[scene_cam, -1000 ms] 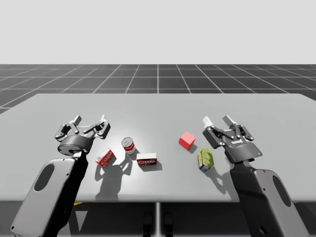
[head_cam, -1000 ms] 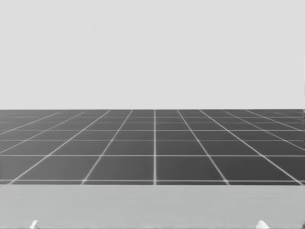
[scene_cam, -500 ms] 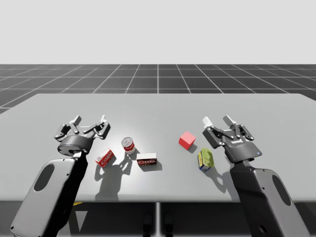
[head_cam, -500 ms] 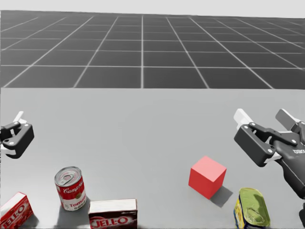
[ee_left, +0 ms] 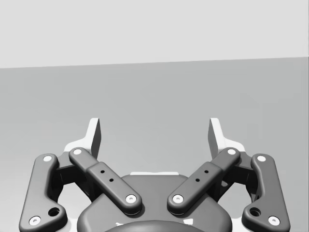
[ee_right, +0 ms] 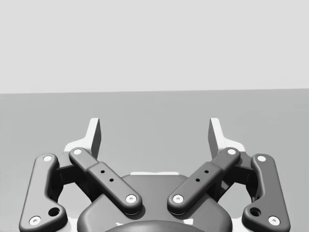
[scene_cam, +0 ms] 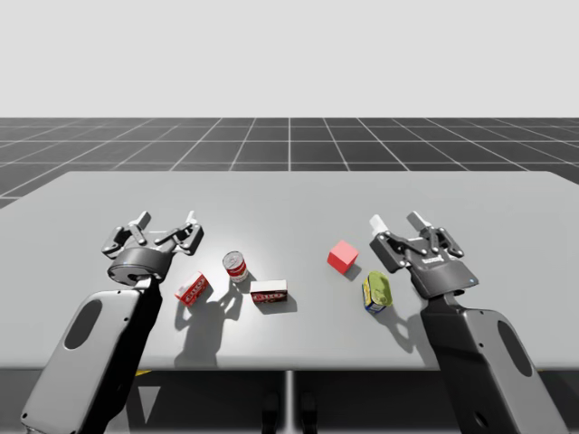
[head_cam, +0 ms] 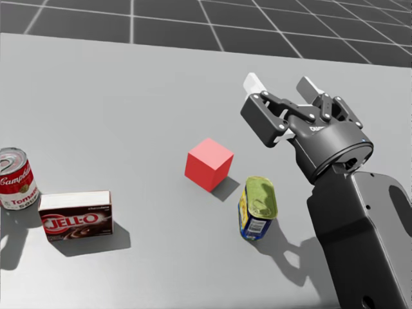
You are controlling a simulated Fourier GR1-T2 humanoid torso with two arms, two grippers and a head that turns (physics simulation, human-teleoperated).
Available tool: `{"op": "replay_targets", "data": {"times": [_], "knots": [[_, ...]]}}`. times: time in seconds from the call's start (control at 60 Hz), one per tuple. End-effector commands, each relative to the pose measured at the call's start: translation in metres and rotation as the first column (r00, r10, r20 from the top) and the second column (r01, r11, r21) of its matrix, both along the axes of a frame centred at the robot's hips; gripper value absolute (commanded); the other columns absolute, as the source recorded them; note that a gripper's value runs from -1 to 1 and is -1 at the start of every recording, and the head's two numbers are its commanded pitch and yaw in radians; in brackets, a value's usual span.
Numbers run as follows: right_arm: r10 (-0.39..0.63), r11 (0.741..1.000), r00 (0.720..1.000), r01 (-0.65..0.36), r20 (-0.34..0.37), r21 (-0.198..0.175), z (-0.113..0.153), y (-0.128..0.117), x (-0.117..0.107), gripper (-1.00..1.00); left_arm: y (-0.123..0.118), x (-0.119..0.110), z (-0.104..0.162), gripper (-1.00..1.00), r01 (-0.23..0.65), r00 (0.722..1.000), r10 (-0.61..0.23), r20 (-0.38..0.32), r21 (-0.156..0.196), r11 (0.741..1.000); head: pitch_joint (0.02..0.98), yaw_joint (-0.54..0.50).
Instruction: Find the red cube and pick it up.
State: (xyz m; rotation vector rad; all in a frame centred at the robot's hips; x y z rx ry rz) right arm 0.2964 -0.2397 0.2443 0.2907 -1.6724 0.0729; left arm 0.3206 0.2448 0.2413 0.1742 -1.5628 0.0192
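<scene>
A grey table [scene_cam: 289, 194] stands on a dark gridded floor against a pale, blank background.

In the high view, the cube [scene_cam: 342, 257] sits flat on the table, right of its middle, with nothing touching it. My right gripper [scene_cam: 398, 221] hovers just right of it and a little farther back, fingers spread apart. A green can [scene_cam: 376, 292] stands upright on the near side of that gripper (beside the wrist). My left gripper [scene_cam: 165, 221] is spread too, well apart from the cube. Near it are a red box [scene_cam: 193, 288], an upright red can [scene_cam: 235, 266] and a brown box [scene_cam: 269, 292].

In the head view, the cube lies mid-table with a corner turned toward me. The right gripper is far-right of it and clear of it. The green can is just near-right of the cube. The brown box and the red can are at the left.

In the left wrist view, the fingers stand wide apart with bare table ahead.

The right wrist view shows the same: fingers wide apart, grey table ahead.
</scene>
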Motion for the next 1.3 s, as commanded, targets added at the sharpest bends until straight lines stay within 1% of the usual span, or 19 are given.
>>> {"op": "replay_targets", "data": {"times": [0.017,0.05,0.117,0.183,0.217,0.267,0.367,0.5,0.533,0.567,0.6,0.617,0.65,0.667,0.783,0.8,1.0,1.15,1.3], "knots": [[0.012,1.000,1.000,-0.012,-0.002,-0.004,0.000,0.003,-0.001,-1.00,-0.002,0.001,0.000,-1.00,0.001,1.000,-0.001,0.000,0.000,1.000,0.769,-0.24],[0.025,1.000,1.000,-0.025,-0.019,0.016,0.001,0.005,-0.003,-1.00,-0.002,0.001,0.000,-1.00,0.000,1.000,0.000,-0.001,-0.001,1.000,0.768,-0.24],[0.034,0.999,0.999,-0.033,-0.032,0.017,-0.001,0.010,-0.006,-1.00,-0.002,0.001,-0.001,-1.00,-0.002,1.000,0.002,-0.003,-0.003,1.000,0.766,-0.24],[0.015,0.999,0.997,-0.011,-0.074,0.044,-0.002,0.019,-0.013,-1.00,-0.002,0.001,-0.001,-1.00,-0.004,1.000,0.004,-0.006,-0.004,1.000,0.763,-0.24],[-0.009,0.999,0.997,0.012,-0.081,0.038,-0.004,0.023,-0.015,-1.00,-0.002,0.001,-0.001,-1.00,-0.004,1.000,0.004,-0.007,-0.005,1.000,0.762,-0.24],[-0.093,0.994,0.990,0.099,-0.108,0.045,-0.009,0.035,-0.022,-1.00,-0.003,0.001,-0.001,-1.00,-0.004,1.000,0.004,-0.008,-0.004,1.000,0.761,-0.24],[-0.158,0.986,0.982,0.163,-0.108,0.044,-0.015,0.055,-0.033,-1.00,-0.003,0.001,-0.001,-1.00,-0.001,1.000,0.001,-0.008,-0.004,1.000,0.761,-0.25],[-0.189,0.976,0.975,0.199,-0.115,0.089,-0.019,0.081,-0.048,-1.00,-0.003,0.001,-0.001,-1.00,0.000,1.000,-0.001,-0.010,-0.004,1.000,0.759,-0.25],[-0.209,0.972,0.972,0.219,-0.111,0.087,-0.021,0.086,-0.050,-1.00,-0.003,0.001,-0.001,-1.00,0.001,1.000,-0.001,-0.011,-0.003,1.000,0.760,-0.25],[-0.253,0.958,0.962,0.264,-0.100,0.114,-0.025,0.094,-0.053,-1.00,-0.003,0.001,-0.001,-1.00,0.002,1.000,-0.002,-0.012,-0.004,1.000,0.760,-0.25],[-0.278,0.936,0.952,0.299,-0.130,0.185,-0.029,0.105,-0.056,-1.00,-0.003,0.001,-0.001,-1.00,0.003,1.000,-0.003,-0.013,-0.003,1.000,0.761,-0.25],[-0.282,0.933,0.949,0.305,-0.138,0.191,-0.031,0.108,-0.057,-1.00,-0.003,0.001,-0.001,-1.00,0.003,1.000,-0.003,-0.013,-0.003,1.000,0.762,-0.25],[-0.283,0.936,0.948,0.306,-0.144,0.176,-0.033,0.112,-0.059,-1.00,-0.003,0.001,-0.001,-1.00,0.003,1.000,-0.003,-0.013,-0.003,1.000,0.762,-0.26],[-0.290,0.940,0.947,0.309,-0.140,0.144,-0.038,0.117,-0.061,-1.00,-0.003,0.001,-0.001,-1.00,0.004,1.000,-0.004,-0.013,-0.003,1.000,0.762,-0.26],[-0.321,0.930,0.930,0.345,-0.179,0.126,-0.049,0.130,-0.066,-1.00,-0.002,0.001,-0.001,-1.00,0.005,1.000,-0.005,-0.013,-0.003,1.000,0.762,-0.26],[-0.332,0.928,0.926,0.355,-0.181,0.114,-0.054,0.134,-0.067,-1.00,-0.002,0.001,-0.001,-1.00,0.005,1.000,-0.005,-0.013,-0.004,1.000,0.762,-0.25],[-0.394,0.905,0.884,0.421,-0.250,0.062,-0.076,0.149,-0.070,-1.00,-0.002,0.001,-0.001,-1.00,0.007,1.000,-0.008,-0.014,-0.005,1.000,0.765,-0.25],[-0.415,0.897,0.857,0.442,-0.304,0.020,-0.091,0.156,-0.070,-1.00,-0.002,0.001,-0.001,-1.00,0.009,1.000,-0.009,-0.014,-0.005,1.000,0.768,-0.25],[-0.457,0.880,0.832,0.475,-0.315,-0.021,-0.105,0.153,-0.059,-1.00,-0.002,0.001,-0.001,-1.00,0.010,1.000,-0.010,-0.014,-0.005,1.000,0.770,-0.25]]}}
